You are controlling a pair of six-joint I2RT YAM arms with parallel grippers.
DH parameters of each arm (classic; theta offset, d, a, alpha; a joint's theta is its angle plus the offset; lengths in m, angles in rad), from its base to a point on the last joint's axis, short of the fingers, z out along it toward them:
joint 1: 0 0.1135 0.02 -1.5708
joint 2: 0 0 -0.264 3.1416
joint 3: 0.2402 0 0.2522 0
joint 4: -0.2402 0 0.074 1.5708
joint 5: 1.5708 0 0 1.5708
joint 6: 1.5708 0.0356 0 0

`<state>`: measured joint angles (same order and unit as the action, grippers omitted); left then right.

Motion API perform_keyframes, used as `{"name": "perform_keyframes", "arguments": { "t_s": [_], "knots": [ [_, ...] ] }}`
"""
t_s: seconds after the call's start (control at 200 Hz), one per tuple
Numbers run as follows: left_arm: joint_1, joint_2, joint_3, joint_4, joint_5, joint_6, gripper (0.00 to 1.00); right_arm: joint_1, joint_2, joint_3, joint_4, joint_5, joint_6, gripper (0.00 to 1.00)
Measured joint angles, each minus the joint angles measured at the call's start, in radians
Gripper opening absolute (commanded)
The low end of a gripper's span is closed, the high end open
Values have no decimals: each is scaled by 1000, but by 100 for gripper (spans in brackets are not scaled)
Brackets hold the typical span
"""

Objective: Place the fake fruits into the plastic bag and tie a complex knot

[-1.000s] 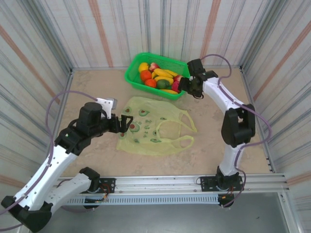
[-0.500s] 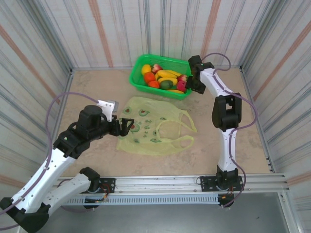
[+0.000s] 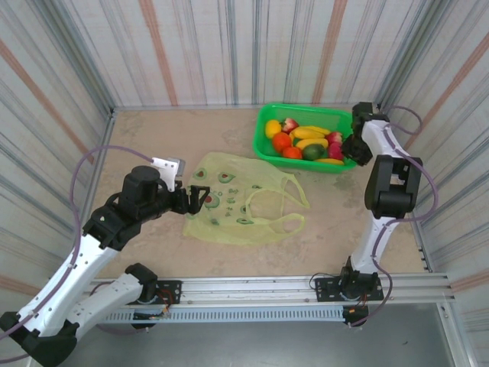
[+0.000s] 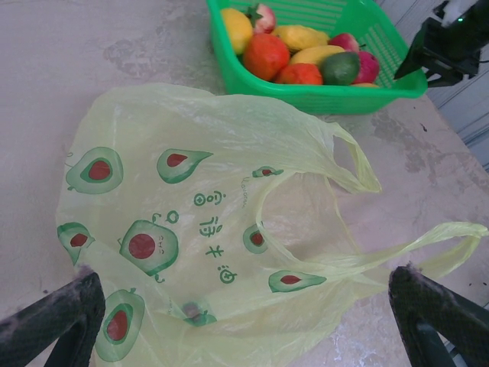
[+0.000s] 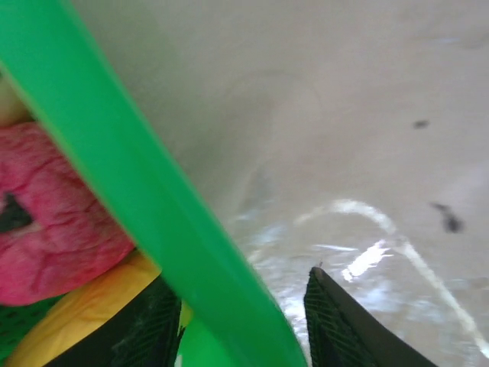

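Note:
The plastic bag (image 3: pixel 241 199) (image 4: pixel 221 191) lies flat and empty on the table, its two loop handles toward the right. My left gripper (image 3: pixel 195 195) (image 4: pixel 244 275) hovers wide open over the bag's left end, its fingers apart from the plastic. The fake fruits (image 3: pixel 302 141) (image 4: pixel 298 57) are piled in a green basket (image 3: pixel 302 108) (image 4: pixel 336 99) at the back right. My right gripper (image 3: pixel 351 149) (image 5: pixel 239 274) straddles the basket's right rim (image 5: pixel 114 153). One finger is inside beside a red fruit (image 5: pixel 53 222) and a yellow one (image 5: pixel 76 321). The other finger stands outside with a gap to the rim.
Striped walls enclose the table on three sides, and the basket's right end is near the right wall (image 3: pixel 428 115). Bare tabletop (image 3: pixel 153 138) lies left of the basket and behind the bag. A metal rail (image 3: pixel 252 287) runs along the near edge.
The basket has slid right across the back of the table along with my right gripper, whose jaws have narrowed around the rim. The left arm and bag have barely moved.

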<state>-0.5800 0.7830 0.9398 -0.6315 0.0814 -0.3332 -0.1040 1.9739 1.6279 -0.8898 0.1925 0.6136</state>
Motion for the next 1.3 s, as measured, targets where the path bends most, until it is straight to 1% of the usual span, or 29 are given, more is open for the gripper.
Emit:
{"name": "perform_keyframes", "arguments": {
  "t_s": [0.065,0.135,0.185,0.225,0.281,0.351,0.391,0.461,0.556,0.661,0.731,0.786,0.812,0.862,0.942,0.987,1.042,1.047,1.107,1.192,1.237,1.297],
  "knots": [
    [3,7,0,0,0,0,99,6,-50,-9,3,19,-13,71],
    [5,16,0,0,0,0,99,53,-121,-21,31,25,-46,79],
    [10,22,0,0,0,0,99,106,-183,-38,60,13,-66,79],
    [11,26,0,0,0,0,99,157,-239,-58,86,-22,-93,77],
    [11,29,0,0,0,0,99,228,-311,-87,116,-110,-137,76],
    [11,30,0,-2,-4,0,99,326,-359,-95,116,-224,-219,74],
    [11,25,0,-5,-15,-1,99,380,-364,-87,103,-278,-270,68],
    [10,0,0,-16,-51,-1,99,489,-349,-76,61,-353,-360,68],
    [8,-101,-8,-17,-101,0,99,628,-340,-130,35,-454,-447,75],
    [2,-248,-38,9,-145,19,99,755,-319,-166,-50,-497,-520,82],
    [2,-323,-49,19,-167,31,99,808,-286,-171,-87,-513,-554,92],
    [2,-346,-52,30,-180,41,99,837,-262,-193,-95,-534,-576,97],
    [2,-347,-53,33,-182,44,99,849,-251,-203,-100,-547,-583,99],
    [2,-344,-56,39,-184,49,99,872,-217,-216,-111,-564,-592,99],
    [2,-333,-66,38,-183,52,99,904,-147,-219,-119,-560,-601,92],
    [2,-325,-70,37,-180,53,99,919,-100,-219,-119,-555,-607,83],
    [2,-317,-71,37,-179,54,99,931,-49,-218,-122,-553,-611,70],
    [2,-317,-71,37,-179,54,99,932,-43,-218,-123,-553,-612,70],
    [2,-315,-71,37,-179,57,99,935,-4,-216,-122,-553,-620,44],
    [0,-315,-72,38,-179,60,99,933,22,-188,-110,-554,-614,14],
    [0,-315,-72,37,-179,60,99,931,22,-165,-97,-556,-602,7],
    [0,-315,-72,37,-180,60,99,928,22,-118,-65,-555,-579,0]
  ]
}}
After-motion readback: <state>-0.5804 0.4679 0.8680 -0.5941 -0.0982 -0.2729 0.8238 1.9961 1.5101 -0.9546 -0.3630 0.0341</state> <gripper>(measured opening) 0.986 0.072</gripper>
